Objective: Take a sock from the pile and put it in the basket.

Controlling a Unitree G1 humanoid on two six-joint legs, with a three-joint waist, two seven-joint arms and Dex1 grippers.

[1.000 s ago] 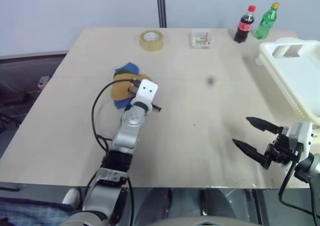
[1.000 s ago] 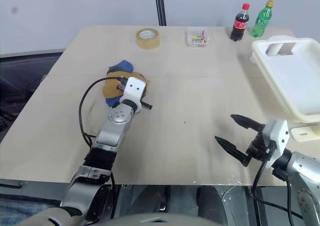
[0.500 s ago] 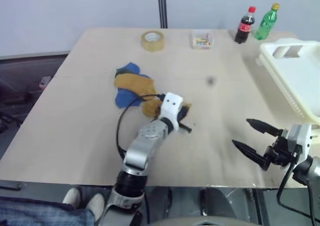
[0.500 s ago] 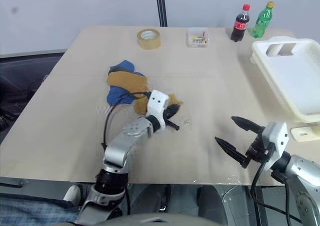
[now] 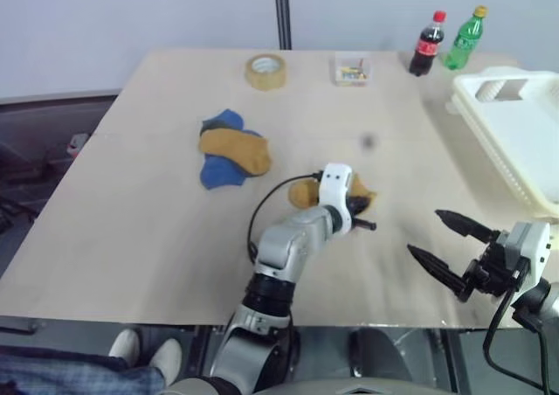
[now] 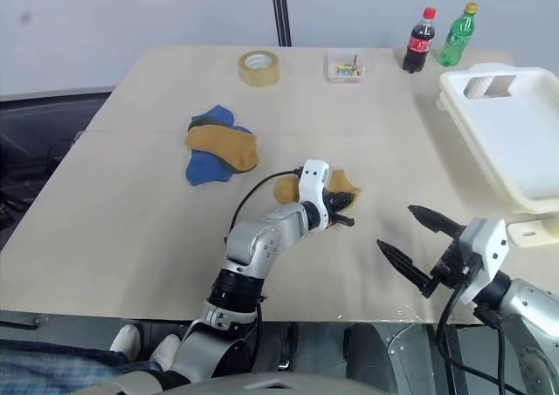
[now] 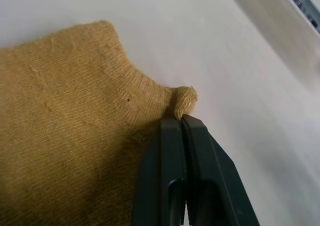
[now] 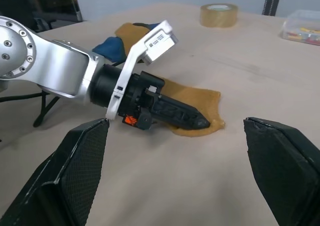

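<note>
Tan table [image 5: 157,238], left gripper [image 7: 181,119] pinching mustard sock [image 7: 65,136] (edge only), right gripper [image 5: 441,240] spread wide.

head cams: high, fwd-down | wrist cams: low, close | share table [image 5: 157,238]

no readable text, labels or numbers

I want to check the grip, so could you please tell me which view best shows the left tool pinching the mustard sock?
The left wrist view: the left tool pinches the mustard sock at its edge. The right wrist view shows this sideways; the eye views partly hide it.
</note>
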